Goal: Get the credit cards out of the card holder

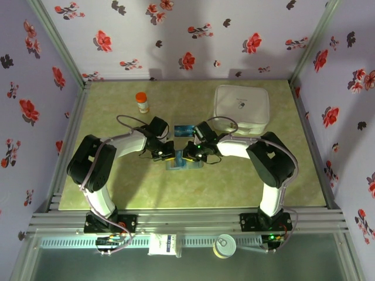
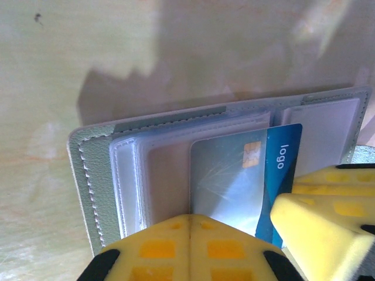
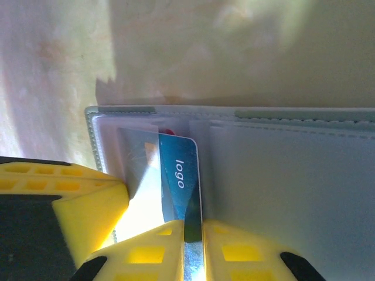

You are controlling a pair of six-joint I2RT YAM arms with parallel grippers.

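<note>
The table point(image 1: 246, 181) has a pale green, marbled top. At its back left stands a small bottle point(image 1: 142, 102) with an orange cap, and at the back right lies a white box point(image 1: 241, 110). The card holder point(image 1: 183, 164) lies open near the middle, with a loose blue card point(image 1: 183, 130) flat just behind it

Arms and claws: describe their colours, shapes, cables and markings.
The left arm and right arm have white links with bulky black joints. A thin grey cable loops beside each. The left claw and right claw have chunky yellow fingers moulded with a grid of square recesses, with black behind them. No lettering can be made out.
</note>
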